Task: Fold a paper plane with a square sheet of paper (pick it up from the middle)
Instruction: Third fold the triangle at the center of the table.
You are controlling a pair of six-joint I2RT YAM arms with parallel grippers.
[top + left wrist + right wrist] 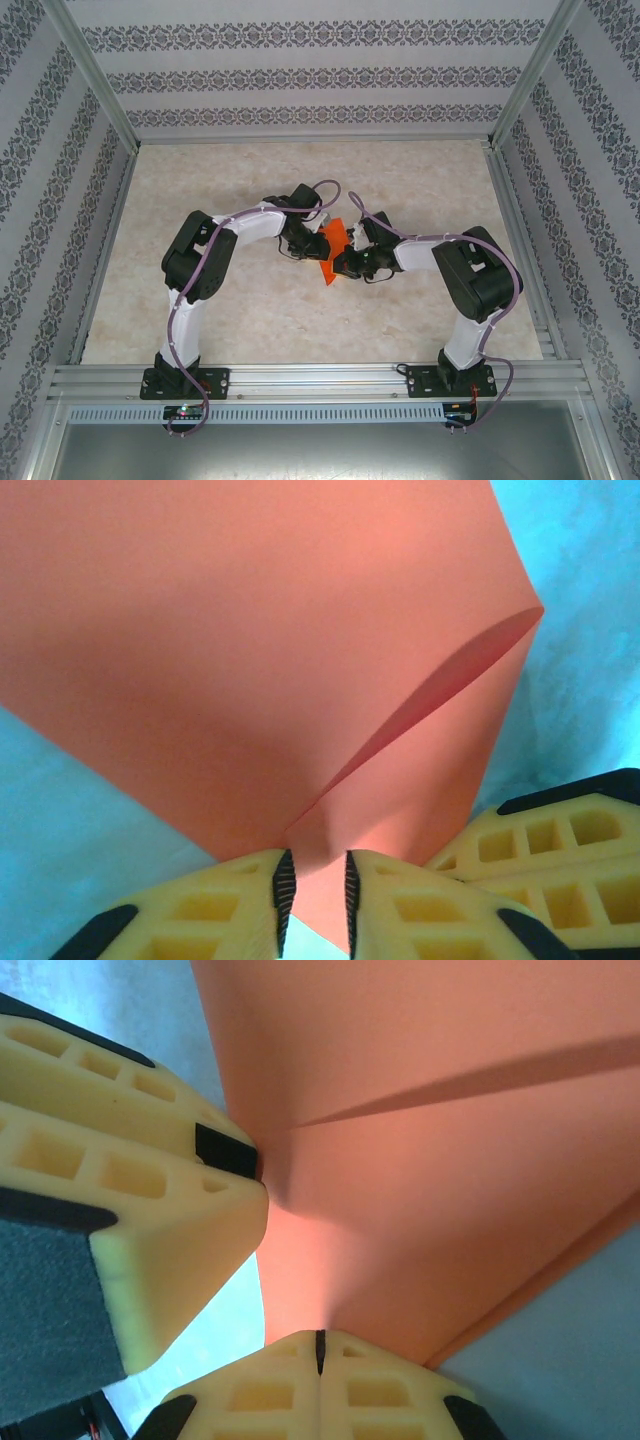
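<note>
Logged right gripper [320, 1352] fully shut, pinching the lower edge of the square sheet of paper [450, 1160]. Found sheet partly folded, at mid-table [250, 320] between both arms. Found left gripper [315, 880] narrowly parted around a neighbouring corner, seemingly unpinched. Read as anchoring one side while regripping for a crease.

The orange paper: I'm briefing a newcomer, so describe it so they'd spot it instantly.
Start at the pale marbled table, then go to its middle, where the two arm tips meet. The orange paper sits between them, partly folded, the right pincer shut on it. Nothing else there is orange.
</note>
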